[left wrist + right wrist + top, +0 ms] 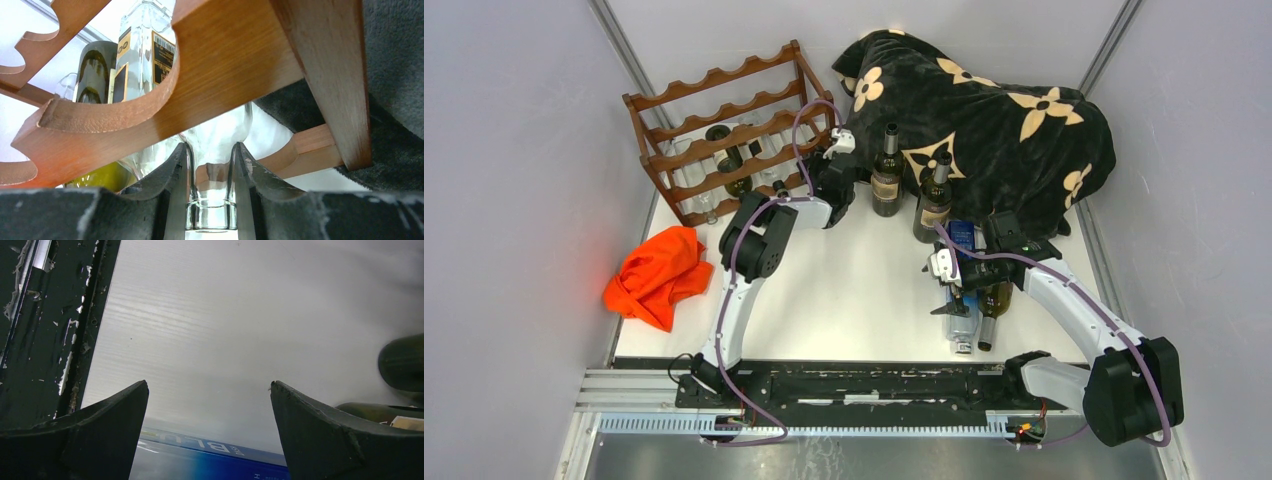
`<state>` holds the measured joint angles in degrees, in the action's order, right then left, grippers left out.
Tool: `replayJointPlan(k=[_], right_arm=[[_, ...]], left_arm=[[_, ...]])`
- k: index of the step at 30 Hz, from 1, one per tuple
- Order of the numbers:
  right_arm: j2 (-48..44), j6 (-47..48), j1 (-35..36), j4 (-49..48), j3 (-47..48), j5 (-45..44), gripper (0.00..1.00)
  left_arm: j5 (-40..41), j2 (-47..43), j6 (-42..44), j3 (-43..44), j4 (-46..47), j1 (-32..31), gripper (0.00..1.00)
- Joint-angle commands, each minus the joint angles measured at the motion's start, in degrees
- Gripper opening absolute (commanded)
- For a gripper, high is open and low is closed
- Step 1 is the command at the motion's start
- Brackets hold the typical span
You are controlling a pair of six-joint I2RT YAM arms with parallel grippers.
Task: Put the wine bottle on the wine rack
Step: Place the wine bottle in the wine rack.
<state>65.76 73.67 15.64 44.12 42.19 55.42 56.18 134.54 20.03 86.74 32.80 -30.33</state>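
Reaching to wine rack (225, 65) | left fingers (160, 200) pinching neck of clear bottle (212, 135) | right fingers (100, 435) spread

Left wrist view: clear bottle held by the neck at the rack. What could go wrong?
The left gripper pinches only the clear bottle's smooth neck: it may slip or swing. The wine rack rail crosses close by its shoulder: a snag could shove the rack. The green bottle beside it could get knocked.
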Motion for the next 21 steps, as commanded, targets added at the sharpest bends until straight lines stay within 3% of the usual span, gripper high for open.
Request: replayJointPlan(k=[1, 5, 9, 15, 18, 21], right_arm=[[0.2, 1.1, -0.2, 0.4, 2.4, 0.7, 0.98], [0.2, 1.2, -0.2, 0.4, 2.5, 0.7, 0.98], [0.3, 1.5, -0.2, 0.7, 2.5, 0.7, 0.98], [0.4, 1.8, -0.2, 1.0, 2.5, 0.7, 0.98], [0.4, 2.1, -0.2, 1.3, 2.6, 0.8, 0.98], [0.4, 2.1, -0.2, 1.4, 2.8, 0.7, 0.98]], left_arm=[[-0.6, 0.3, 1.7, 4.0, 4.6, 0.7, 0.02], [-0.6, 2.0, 3.0, 5.7, 4.2, 0.9, 0.02], [0.4, 3.1, 3.2, 6.6, 3.7, 1.1, 0.14], [0.6, 2.9, 2.4, 6.4, 3.2, 1.0, 0.69], [-0.5, 2.3, 1.4, 6.4, 1.4, 0.8, 0.81], [-0.5, 2.0, 1.2, 6.4, 0.8, 0.6, 0.82]])
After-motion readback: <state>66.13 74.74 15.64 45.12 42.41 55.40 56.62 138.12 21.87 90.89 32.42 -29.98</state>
